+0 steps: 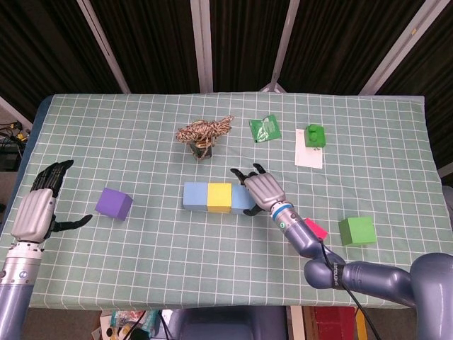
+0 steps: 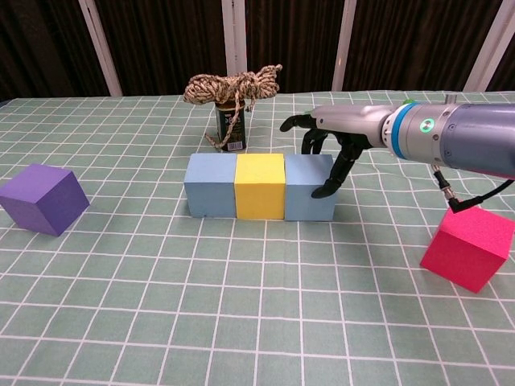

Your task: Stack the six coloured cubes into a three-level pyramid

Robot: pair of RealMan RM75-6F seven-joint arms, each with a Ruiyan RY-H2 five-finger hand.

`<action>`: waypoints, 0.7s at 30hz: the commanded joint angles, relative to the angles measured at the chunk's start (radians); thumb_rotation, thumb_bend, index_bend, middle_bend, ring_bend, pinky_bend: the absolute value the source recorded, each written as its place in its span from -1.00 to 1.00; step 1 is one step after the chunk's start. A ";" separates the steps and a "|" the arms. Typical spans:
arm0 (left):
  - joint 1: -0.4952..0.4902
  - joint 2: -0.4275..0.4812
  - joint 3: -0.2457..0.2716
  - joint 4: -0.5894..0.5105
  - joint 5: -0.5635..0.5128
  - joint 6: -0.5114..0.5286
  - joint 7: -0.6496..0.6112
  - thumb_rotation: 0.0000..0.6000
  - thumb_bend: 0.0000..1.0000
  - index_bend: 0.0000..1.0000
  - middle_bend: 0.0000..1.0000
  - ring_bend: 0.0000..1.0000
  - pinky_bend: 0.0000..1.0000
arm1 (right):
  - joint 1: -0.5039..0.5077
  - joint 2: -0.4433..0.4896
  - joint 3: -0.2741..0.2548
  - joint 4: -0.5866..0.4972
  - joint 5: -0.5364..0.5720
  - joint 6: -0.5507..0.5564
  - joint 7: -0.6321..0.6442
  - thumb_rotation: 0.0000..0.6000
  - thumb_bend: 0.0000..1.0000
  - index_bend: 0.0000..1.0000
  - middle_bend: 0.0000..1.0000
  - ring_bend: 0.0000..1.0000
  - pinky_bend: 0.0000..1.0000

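Cubes (image 2: 259,186) edge-to-edge, right hand (image 2: 326,145) alongside.

I'm driving in a robot lab test cell — a staged table with a green checked cloth (image 1: 141,120), black curtain panels with metal struts (image 1: 205,42) behind. Props, not household stuff: foam cubes (image 2: 260,186), a can topped with rope (image 2: 232,100). Loose cables (image 1: 8,134) sit at the left edge.
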 commanded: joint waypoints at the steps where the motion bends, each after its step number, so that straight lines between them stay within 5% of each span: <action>1: 0.000 0.001 -0.001 0.001 -0.001 0.000 -0.002 1.00 -0.72 -1.00 -0.90 -1.00 -1.00 | 0.003 -0.003 0.000 0.004 0.003 0.000 -0.002 1.00 -0.52 -1.00 -0.19 -0.45 -1.00; 21: 0.000 0.000 -0.001 0.003 -0.005 -0.006 -0.002 1.00 -0.72 -1.00 -0.90 -1.00 -1.00 | 0.015 -0.011 -0.007 0.027 0.019 -0.004 -0.011 1.00 -0.52 -1.00 -0.19 -0.45 -1.00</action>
